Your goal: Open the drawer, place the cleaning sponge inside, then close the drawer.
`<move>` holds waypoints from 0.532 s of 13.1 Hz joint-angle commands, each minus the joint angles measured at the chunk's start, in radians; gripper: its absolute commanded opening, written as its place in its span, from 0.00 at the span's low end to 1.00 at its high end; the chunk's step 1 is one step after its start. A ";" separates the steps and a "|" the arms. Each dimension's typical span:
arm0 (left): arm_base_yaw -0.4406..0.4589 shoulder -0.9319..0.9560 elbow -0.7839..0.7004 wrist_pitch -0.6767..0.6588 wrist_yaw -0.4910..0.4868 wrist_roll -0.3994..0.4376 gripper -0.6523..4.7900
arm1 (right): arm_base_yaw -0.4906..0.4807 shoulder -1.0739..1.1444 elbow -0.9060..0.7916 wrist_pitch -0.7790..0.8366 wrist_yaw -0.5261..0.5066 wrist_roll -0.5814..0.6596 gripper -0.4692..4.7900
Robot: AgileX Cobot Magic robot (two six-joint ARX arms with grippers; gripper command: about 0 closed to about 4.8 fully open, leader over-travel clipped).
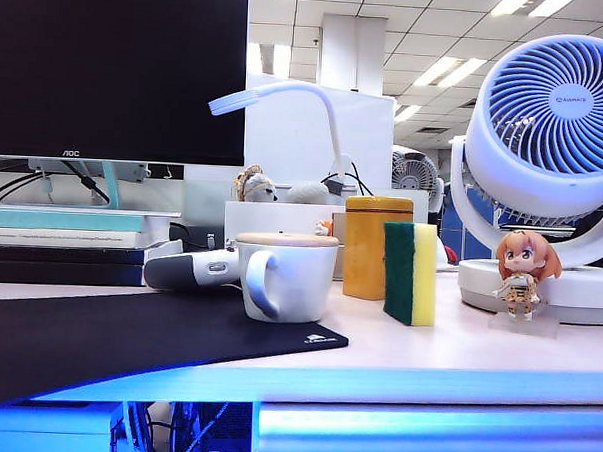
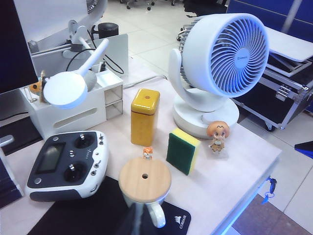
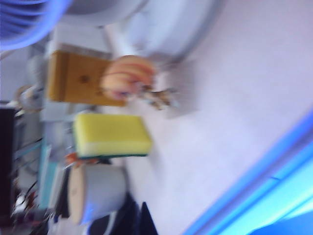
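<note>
Standing on a pale tabletop [image 1: 476, 349], largest first, are a dark monitor [image 1: 116, 68] at the back, a big white fan [image 1: 550, 147] on the right side of the outside view, a black mat [image 1: 126, 343], a grey and white remote controller [image 2: 68, 164], a white mug [image 1: 284, 275] with a round wooden lid, a yellow tin [image 1: 376, 247], the cleaning sponge [image 1: 411, 274] and a small orange-haired figurine [image 1: 525, 274].

The sponge stands upright on its edge, yellow foam with a dark green layer, just beside the tin and between the mug and the figurine. Nothing touches it.

Below the tabletop edge, the drawer [image 1: 433, 434] shows as a flat front glowing blue. It looks shut, with no handle visible.

The tips of both claws appear at the bottom of their wrist views. The left claw is fully closed. The right claw is fully closed; its blurred wrist camera looks across the sponge [image 3: 111, 134] and the blue-lit tabletop edge.

Judging by this, the first step is in hand: the drawer is not yet opened. The next move calls for a claw to reach the drawer front from below the edge, catch it and pull it outward before the sponge is lifted.
</note>
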 commanded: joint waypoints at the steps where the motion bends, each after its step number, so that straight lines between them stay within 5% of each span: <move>1: -0.001 -0.002 0.003 0.013 0.014 0.001 0.11 | -0.251 -0.001 0.002 -0.092 0.061 -0.131 0.08; 7: -0.001 -0.002 0.003 0.013 0.033 0.000 0.11 | -0.415 0.067 -0.306 0.380 -0.149 0.037 0.08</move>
